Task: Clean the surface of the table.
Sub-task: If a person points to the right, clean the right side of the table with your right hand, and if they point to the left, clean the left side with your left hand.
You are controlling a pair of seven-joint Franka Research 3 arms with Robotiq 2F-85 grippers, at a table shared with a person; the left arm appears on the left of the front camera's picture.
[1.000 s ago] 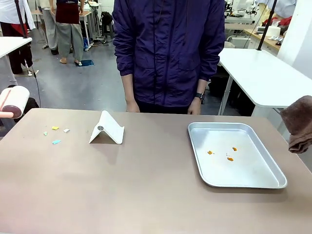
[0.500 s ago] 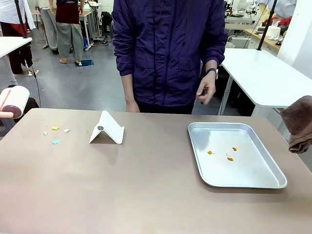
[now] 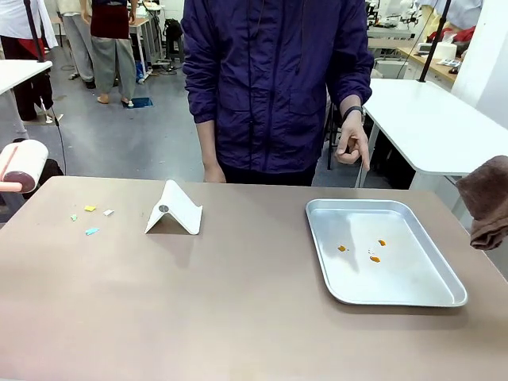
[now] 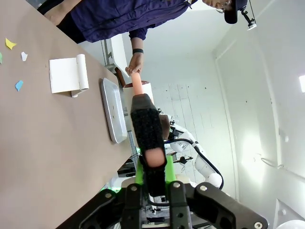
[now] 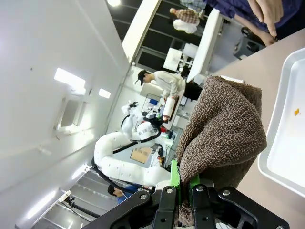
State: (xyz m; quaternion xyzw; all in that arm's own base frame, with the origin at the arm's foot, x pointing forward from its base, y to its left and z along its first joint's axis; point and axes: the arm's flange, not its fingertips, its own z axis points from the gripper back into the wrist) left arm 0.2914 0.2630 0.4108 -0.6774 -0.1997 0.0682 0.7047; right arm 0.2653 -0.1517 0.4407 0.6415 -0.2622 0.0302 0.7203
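A lab workshop: white worktables (image 3: pixel 429 127) and cluttered equipment benches (image 3: pixel 394 30).

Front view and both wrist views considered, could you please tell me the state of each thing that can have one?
Table: littered with paper scraps near its left end.
Tray: lying flat, orange crumbs inside.
White stand: standing tent-like on the table.
Lint roller: clamped in the shut left end effector, off the table.
Brown cloth: hanging bunched from the shut right end effector.

Grey workshop floor (image 3: pixel 119 135), white-topped table (image 3: pixel 429 119) at right — white wall (image 4: pixel 267 95), bright light panels (image 5: pixel 69 78).
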